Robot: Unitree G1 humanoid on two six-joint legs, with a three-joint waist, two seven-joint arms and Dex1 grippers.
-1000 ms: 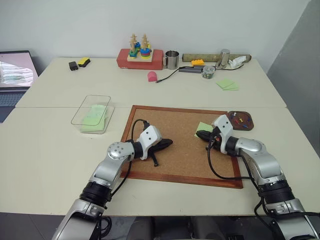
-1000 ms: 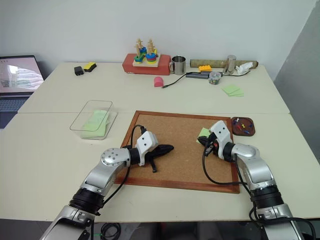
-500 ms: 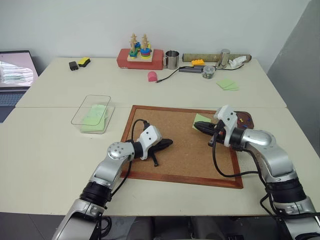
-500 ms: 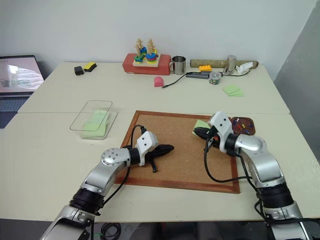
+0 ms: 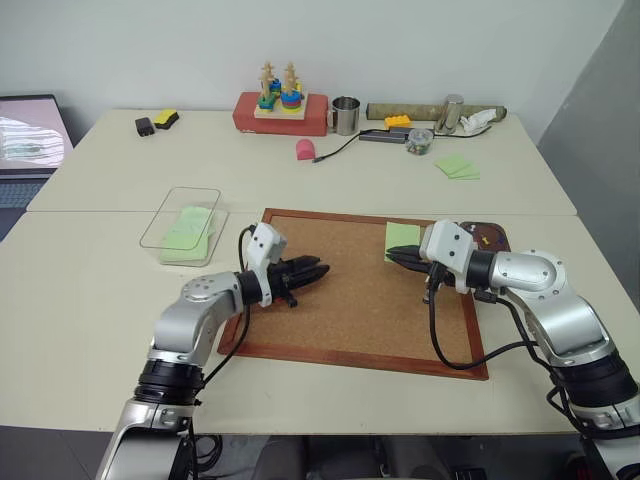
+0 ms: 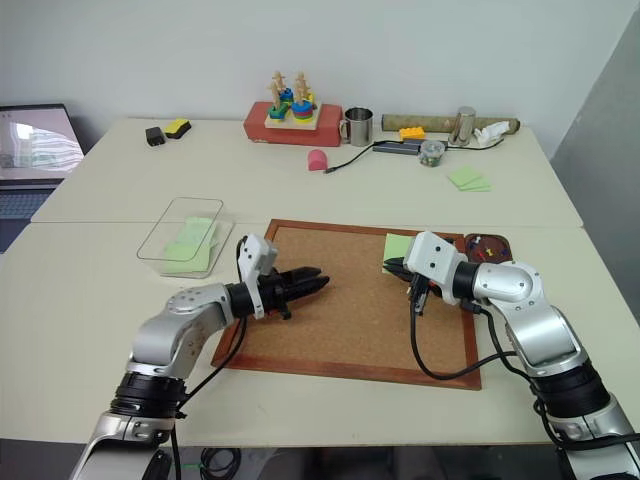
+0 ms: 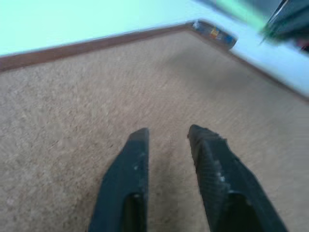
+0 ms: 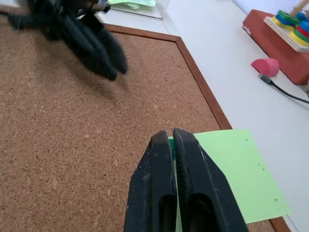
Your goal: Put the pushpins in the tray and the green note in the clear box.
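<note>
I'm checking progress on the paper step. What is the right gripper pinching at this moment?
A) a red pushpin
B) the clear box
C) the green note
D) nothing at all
C: in the right wrist view the right gripper has its fingers pressed together on the edge of the green note, above the corkboard.

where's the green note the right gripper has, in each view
left eye: green note at the corkboard's far right corner, pinched by the right gripper.
right eye, same corner.
left wrist: a green blur, far side.
right wrist, between the fingers.
Shared landmark: corkboard.
</note>
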